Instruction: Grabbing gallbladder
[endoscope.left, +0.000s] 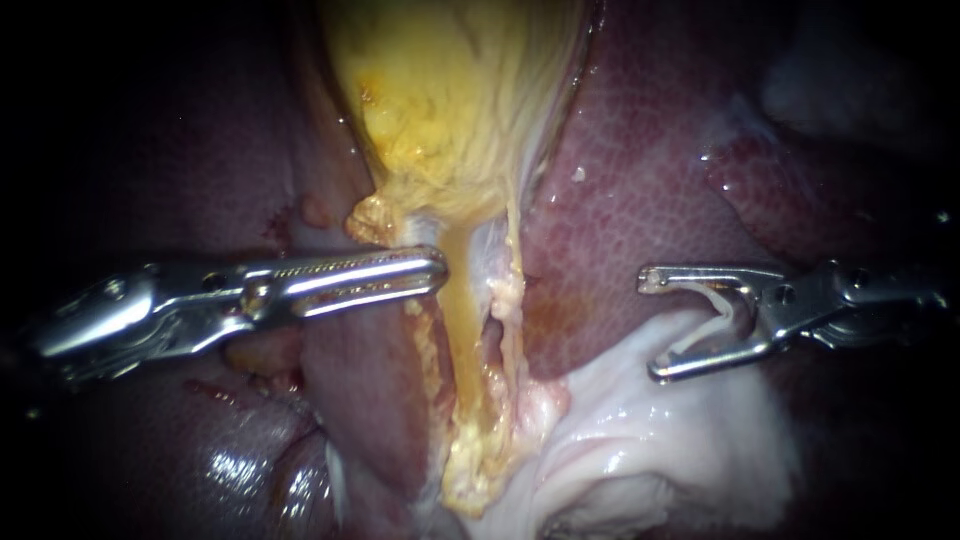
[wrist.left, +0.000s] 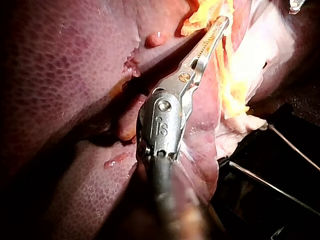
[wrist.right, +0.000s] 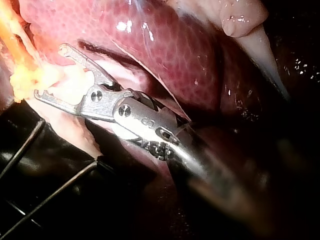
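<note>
Left instrument (endoscope.left: 438, 272): nearer; we judge its pincer closed, holding nothing.
Right instrument (endoscope.left: 650, 325): well apart; pincer wide open, empty.
Gallbladder (endoscope.left: 450, 110): long axis crosses our left shaft; neck just beside that tip.

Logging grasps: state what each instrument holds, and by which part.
Nothing is held. The left instrument lies shut beside the narrow end of the gallbladder; the right instrument stands open over pale tissue.

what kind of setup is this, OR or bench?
Likely a bench rig, not an OR: the liver and gallbladder lie on a black surface crossed by wires, between the left instrument and right instrument.
</note>
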